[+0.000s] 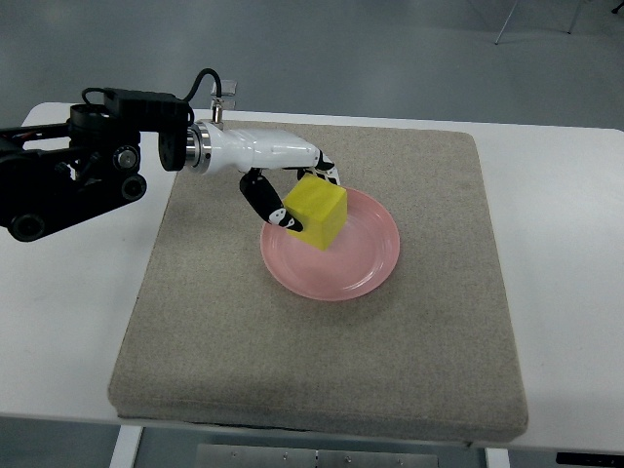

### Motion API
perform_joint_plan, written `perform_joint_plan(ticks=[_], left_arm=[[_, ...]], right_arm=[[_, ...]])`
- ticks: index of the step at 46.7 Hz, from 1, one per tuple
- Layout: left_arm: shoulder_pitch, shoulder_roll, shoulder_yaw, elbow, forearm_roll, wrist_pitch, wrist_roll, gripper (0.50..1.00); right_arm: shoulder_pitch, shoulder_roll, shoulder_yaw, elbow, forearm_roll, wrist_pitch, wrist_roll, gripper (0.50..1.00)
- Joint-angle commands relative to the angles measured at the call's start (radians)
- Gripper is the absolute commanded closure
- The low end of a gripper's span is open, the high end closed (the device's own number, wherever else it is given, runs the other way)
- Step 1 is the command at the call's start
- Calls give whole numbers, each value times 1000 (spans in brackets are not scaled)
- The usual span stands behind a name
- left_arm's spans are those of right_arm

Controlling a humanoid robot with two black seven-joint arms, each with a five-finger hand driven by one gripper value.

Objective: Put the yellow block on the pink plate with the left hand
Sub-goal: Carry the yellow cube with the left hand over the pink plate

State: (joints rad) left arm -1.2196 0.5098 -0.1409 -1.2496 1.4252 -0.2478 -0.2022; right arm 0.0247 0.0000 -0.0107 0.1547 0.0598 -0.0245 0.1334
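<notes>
The white-and-black left hand (pixel 292 185) pinches the yellow foam-like cube (pixel 317 213) over the round pink plastic plate (pixel 366 268), toward its ten o'clock rim (possibly touching; the view leaves that unclear). Carrying seems done; releasing remains.

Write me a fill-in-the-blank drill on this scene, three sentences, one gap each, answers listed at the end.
1. The left hand has its fingers closed on the ____ block.
2. The block is over the ____ half of the pink plate, as seen in the picture.
3. The plate rests on a grey ____ covering the white table.

Missing words: yellow; left; mat
</notes>
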Motion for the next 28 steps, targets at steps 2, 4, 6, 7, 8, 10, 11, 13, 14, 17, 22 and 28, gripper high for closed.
perform_joint_plan(ticks=[2, 4, 6, 7, 8, 10, 11, 13, 14, 17, 22, 28], left_arm=[[25, -45, 6, 45, 26, 5, 0, 842], [29, -59, 6, 58, 26, 5, 1, 842], [31, -65, 6, 64, 26, 7, 1, 838], [31, -65, 6, 68, 26, 7, 1, 832], [31, -66, 6, 71, 26, 10, 1, 808], [34, -66, 6, 79, 26, 13, 1, 727], [37, -66, 6, 84, 26, 15, 1, 684], [43, -66, 6, 91, 26, 15, 1, 600], [45, -66, 6, 94, 26, 15, 1, 560], [49, -70, 6, 96, 24, 15, 1, 512], [52, -79, 6, 96, 20, 13, 1, 508], [51, -79, 6, 85, 0, 10, 1, 508]], right_arm=[[0, 0, 0, 0, 0, 0, 0, 576], [0, 0, 0, 0, 0, 0, 0, 576], [0, 0, 0, 0, 0, 0, 0, 576], [0, 0, 0, 0, 0, 0, 0, 576], [0, 0, 0, 0, 0, 0, 0, 576], [0, 0, 0, 0, 0, 0, 0, 576], [0, 0, 0, 0, 0, 0, 0, 576], [0, 0, 0, 0, 0, 0, 0, 576], [0, 0, 0, 0, 0, 0, 0, 576], [0, 0, 0, 0, 0, 0, 0, 576], [0, 0, -2, 0, 0, 0, 0, 576], [0, 0, 0, 0, 0, 0, 0, 576]])
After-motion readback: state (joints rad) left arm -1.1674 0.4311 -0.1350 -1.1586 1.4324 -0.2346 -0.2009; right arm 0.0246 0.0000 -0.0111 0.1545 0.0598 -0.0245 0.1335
